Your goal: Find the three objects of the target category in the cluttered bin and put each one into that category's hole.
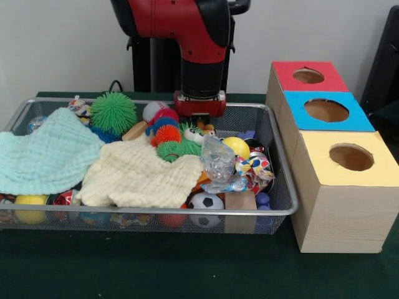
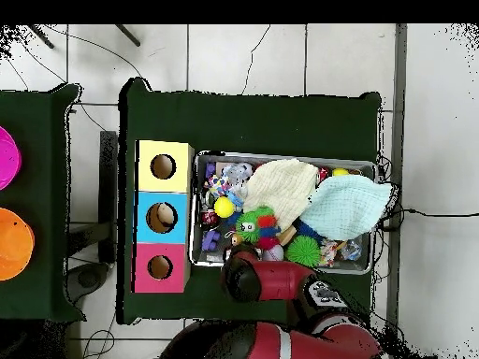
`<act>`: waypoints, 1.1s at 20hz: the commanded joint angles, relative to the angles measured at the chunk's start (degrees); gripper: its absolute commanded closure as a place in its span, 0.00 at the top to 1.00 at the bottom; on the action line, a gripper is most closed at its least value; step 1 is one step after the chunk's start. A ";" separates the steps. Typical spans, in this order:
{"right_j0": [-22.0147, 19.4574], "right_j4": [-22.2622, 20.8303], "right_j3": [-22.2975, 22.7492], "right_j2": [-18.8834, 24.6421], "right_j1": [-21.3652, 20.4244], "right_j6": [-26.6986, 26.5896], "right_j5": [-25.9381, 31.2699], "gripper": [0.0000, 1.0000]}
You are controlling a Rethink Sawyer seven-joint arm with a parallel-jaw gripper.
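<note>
A wire mesh bin (image 1: 283,205) is sitting on the green table, brimming with balls, spiky toys and two cloths. Just beside it, three wooden boxes are standing in a row, each showing a round hole: red (image 1: 308,75), blue (image 1: 326,110), yellow (image 1: 351,157).

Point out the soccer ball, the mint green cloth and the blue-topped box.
soccer ball (image 1: 206,201), front view, on its white front face.
mint green cloth (image 1: 47,152), front view, middle of the fabric.
blue-topped box (image 1: 361,116), front view, blue top beside the hole.
</note>
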 commanded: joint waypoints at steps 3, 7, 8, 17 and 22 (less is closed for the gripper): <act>-7.49 -2.49 -0.77 8.38 -4.76 7.49 -2.33 0.00; -10.35 -1.04 3.89 12.71 -11.36 7.89 1.84 0.00; -10.95 -0.44 4.90 13.74 -12.91 7.83 3.18 0.00; -9.15 3.03 9.12 14.08 -18.71 10.23 5.07 0.00; -6.42 5.38 9.97 12.72 -19.33 11.86 4.67 0.00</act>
